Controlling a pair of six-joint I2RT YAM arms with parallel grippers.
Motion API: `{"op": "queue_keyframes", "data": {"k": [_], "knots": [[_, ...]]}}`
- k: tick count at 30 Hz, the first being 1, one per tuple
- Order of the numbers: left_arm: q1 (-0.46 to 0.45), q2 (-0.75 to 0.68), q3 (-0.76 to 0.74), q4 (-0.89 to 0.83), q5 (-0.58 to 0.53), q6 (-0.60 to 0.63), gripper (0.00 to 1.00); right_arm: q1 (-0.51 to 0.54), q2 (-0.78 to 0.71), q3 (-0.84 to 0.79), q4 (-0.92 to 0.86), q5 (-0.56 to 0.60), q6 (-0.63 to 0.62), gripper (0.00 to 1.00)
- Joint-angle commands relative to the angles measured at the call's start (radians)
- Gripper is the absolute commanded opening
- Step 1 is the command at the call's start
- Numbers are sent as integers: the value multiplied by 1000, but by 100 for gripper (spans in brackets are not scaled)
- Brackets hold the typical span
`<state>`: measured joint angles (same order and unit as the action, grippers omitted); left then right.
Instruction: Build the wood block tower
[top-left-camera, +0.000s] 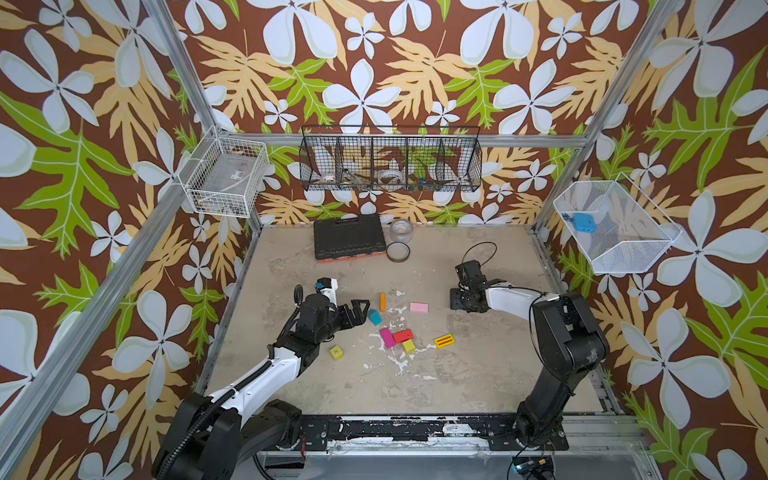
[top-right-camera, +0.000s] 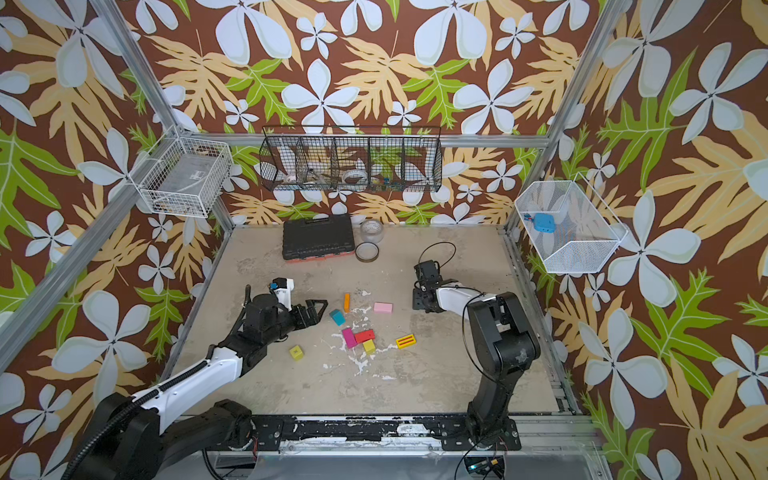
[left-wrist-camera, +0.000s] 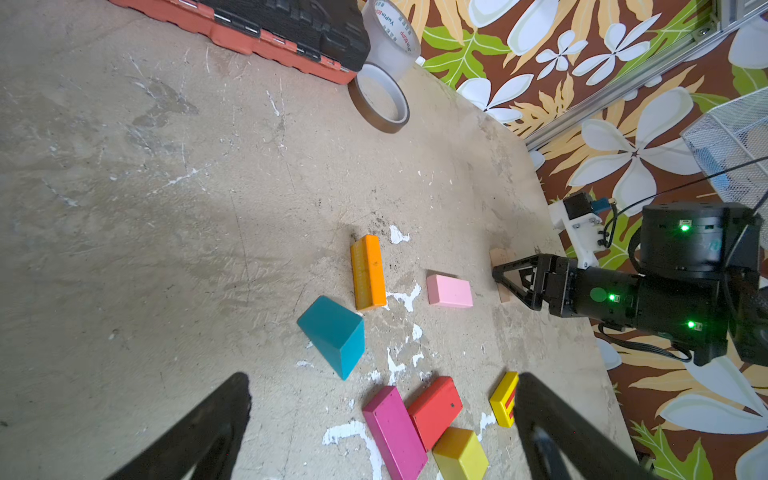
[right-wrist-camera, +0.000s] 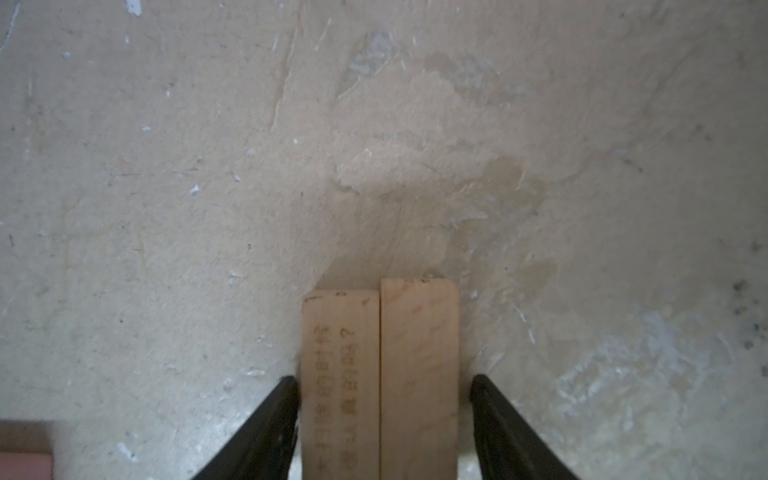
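Straddling two side-by-side tan planks (right-wrist-camera: 419, 365), the right gripper (right-wrist-camera: 384, 377) stands unclenched around them

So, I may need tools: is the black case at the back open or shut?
Shut. The black tool case lies flat, lid down on its orange base; the left wrist view shows no gap between them.
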<state>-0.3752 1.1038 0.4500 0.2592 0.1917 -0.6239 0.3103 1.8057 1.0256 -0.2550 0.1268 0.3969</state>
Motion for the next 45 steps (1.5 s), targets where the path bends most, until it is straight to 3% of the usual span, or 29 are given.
{"op": "queue_keyframes", "data": {"k": [1, 10, 30, 45], "knots": [[1, -5, 7, 15, 3, 3, 100, 3, -13, -13, -41, -34, -5, 73], [1, -13, 6, 15, 1, 6, 100, 3, -104, -57, -10, -46, -15, 83], [1, -47, 0, -1, -29, 15, 100, 4, -487, -275, 13, -1, 2, 81], [1, -27, 3, 4, -29, 14, 100, 4, -352, -306, 65, -10, -3, 76]]}}
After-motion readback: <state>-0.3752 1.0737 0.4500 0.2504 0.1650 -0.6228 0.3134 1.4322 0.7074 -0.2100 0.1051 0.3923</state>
